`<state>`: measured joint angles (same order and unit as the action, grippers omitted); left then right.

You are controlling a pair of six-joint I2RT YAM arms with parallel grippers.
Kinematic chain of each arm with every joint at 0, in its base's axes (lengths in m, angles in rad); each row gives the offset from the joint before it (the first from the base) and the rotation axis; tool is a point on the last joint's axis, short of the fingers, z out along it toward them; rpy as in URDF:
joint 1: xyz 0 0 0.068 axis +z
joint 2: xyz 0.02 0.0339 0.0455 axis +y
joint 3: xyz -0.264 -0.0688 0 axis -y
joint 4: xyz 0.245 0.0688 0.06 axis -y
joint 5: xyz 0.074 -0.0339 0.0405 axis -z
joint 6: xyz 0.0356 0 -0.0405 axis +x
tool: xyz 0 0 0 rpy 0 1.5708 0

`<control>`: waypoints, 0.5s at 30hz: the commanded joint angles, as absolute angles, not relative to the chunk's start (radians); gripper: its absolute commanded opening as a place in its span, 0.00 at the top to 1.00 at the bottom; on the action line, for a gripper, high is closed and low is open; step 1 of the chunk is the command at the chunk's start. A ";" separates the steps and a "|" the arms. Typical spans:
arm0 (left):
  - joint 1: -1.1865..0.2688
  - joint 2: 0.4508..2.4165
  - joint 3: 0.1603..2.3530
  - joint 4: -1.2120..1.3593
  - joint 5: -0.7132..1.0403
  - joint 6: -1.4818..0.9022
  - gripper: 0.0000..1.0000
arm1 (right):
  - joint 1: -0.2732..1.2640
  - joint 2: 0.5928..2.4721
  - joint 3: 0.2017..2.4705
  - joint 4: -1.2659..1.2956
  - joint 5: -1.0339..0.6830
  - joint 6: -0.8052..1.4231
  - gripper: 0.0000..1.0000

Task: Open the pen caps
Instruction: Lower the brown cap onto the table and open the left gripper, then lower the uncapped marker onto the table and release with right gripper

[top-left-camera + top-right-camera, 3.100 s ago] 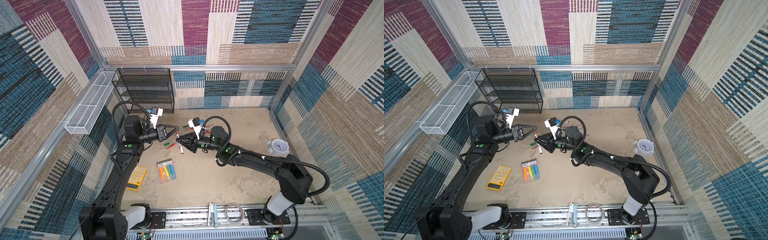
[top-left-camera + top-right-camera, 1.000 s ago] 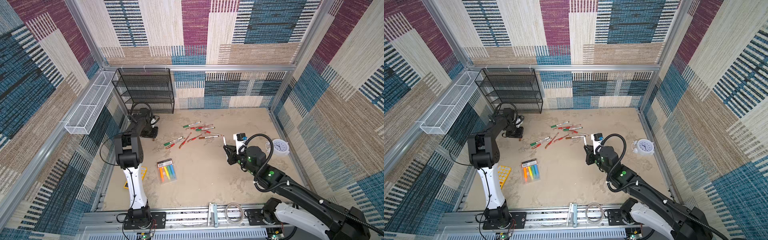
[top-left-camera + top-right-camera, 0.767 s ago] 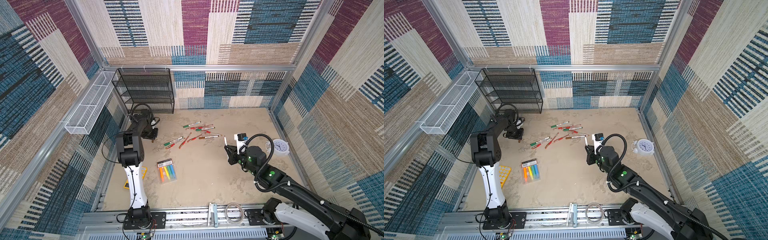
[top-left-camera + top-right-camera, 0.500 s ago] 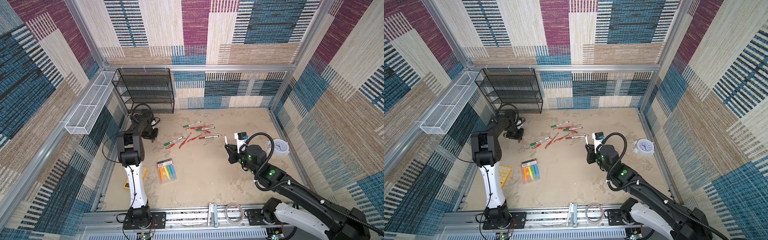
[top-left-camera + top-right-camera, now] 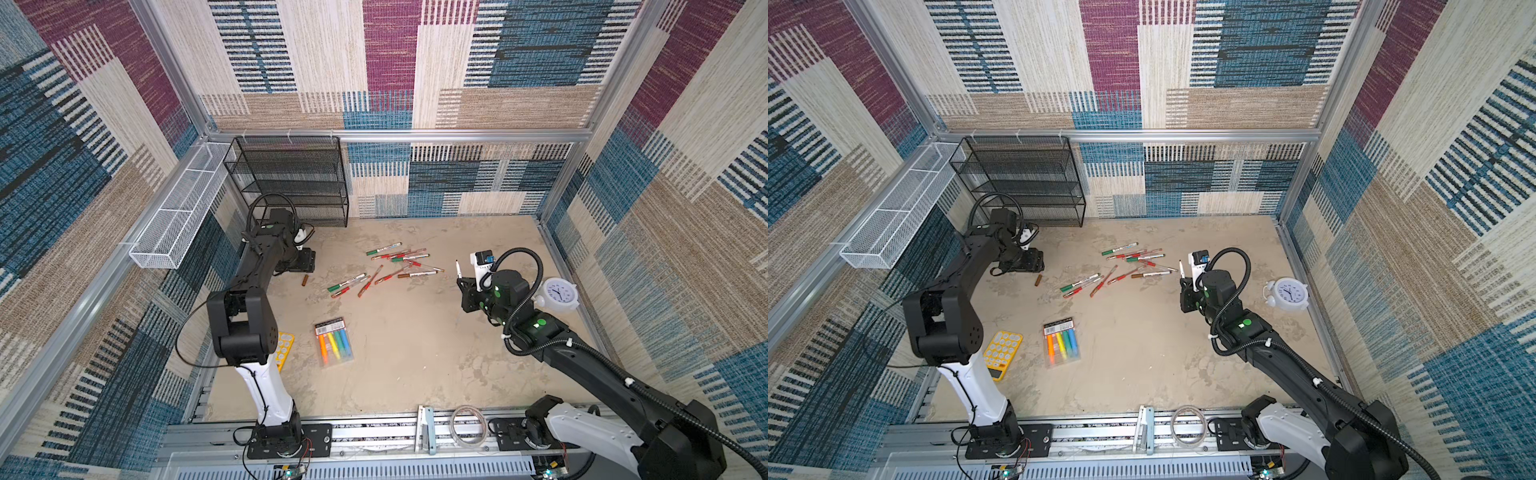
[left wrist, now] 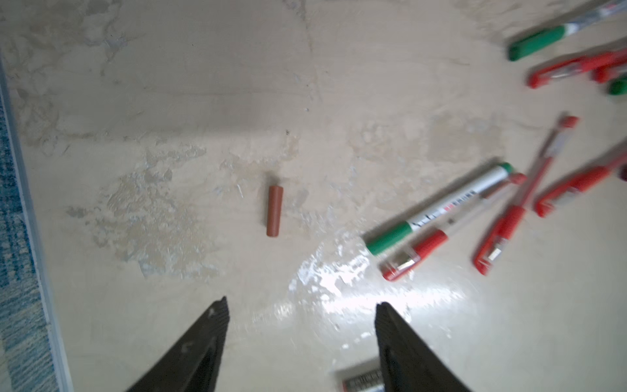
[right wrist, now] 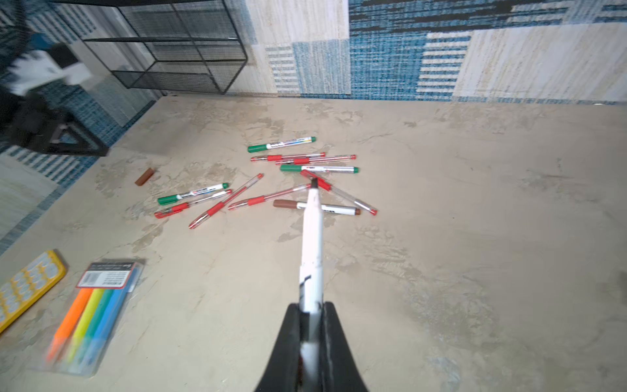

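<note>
brown cap [image 6: 274, 210] lies loose on the tabletop [image 5: 415, 353], off its pen, just clear of the pile of pens [image 5: 390, 266] on the left arm's side.

left gripper [image 6: 300, 305]: fingers spread wide, nothing between them. hangs low over the cap's side of the pile. the cap sits ahead of the fingertips, roughly in line with the gap, its long axis running along the reach and not across it.

right gripper [image 7: 310, 307]: pressed together on a white marker [image 7: 312, 237], pinching the tail end. bare dark tip points upward. marker is held off the surface.

pile: green, red and brown caps all appear seated; one cap done, the rest to go, by my reading.

relation that counts: the nearest capped pen to the free gripper is a green-capped marker [image 6: 437, 210] at the pile's near edge. it lies off to one side of the open fingers, with its long axis slanted to their line. left arm is the nearer and the only empty one; it would likely need a wrist turn to square up.
</note>
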<state>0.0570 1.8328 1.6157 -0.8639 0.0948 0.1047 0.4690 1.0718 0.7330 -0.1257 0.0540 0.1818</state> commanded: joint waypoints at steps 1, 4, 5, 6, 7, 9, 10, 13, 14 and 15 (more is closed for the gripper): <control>0.051 1.679 1.497 -0.780 0.183 0.083 0.12 | 0.407 1.123 0.759 -0.134 0.002 0.115 1.00; 0.049 1.496 1.343 -0.695 0.226 0.074 0.01 | 0.343 1.194 0.770 -0.119 -0.017 0.064 1.00; 0.048 1.446 1.299 -0.667 0.238 0.069 0.01 | 0.322 1.217 0.774 -0.113 -0.023 0.051 1.00; 0.048 1.375 1.247 -0.637 0.253 0.065 0.01 | 0.300 1.246 0.782 -0.107 -0.033 0.038 1.00; 0.048 1.307 1.194 -0.607 0.267 0.062 0.01 | 0.277 1.277 0.793 -0.102 -0.041 0.026 1.00; 0.048 1.192 1.103 -0.556 0.306 0.062 0.01 | 0.246 1.334 0.819 -0.097 -0.050 0.004 1.00; 0.048 1.139 1.053 -0.531 0.330 0.062 0.01 | 0.232 1.365 0.831 -0.089 -0.055 -0.009 1.00; 0.051 1.042 0.975 -0.509 0.389 0.061 0.01 | 0.193 1.458 0.878 -0.069 -0.076 -0.037 1.00; 0.057 1.027 0.959 -0.509 0.416 0.061 0.01 | 0.176 1.504 0.903 -0.076 -0.089 -0.048 1.00; 0.061 1.015 0.943 -0.501 0.427 0.059 0.01 | 0.163 1.547 0.936 -0.093 -0.099 -0.066 1.00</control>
<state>0.0528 1.0416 0.9768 -0.5713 0.3382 0.0769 0.1864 1.4853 0.8867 -0.1127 -0.0601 -0.0101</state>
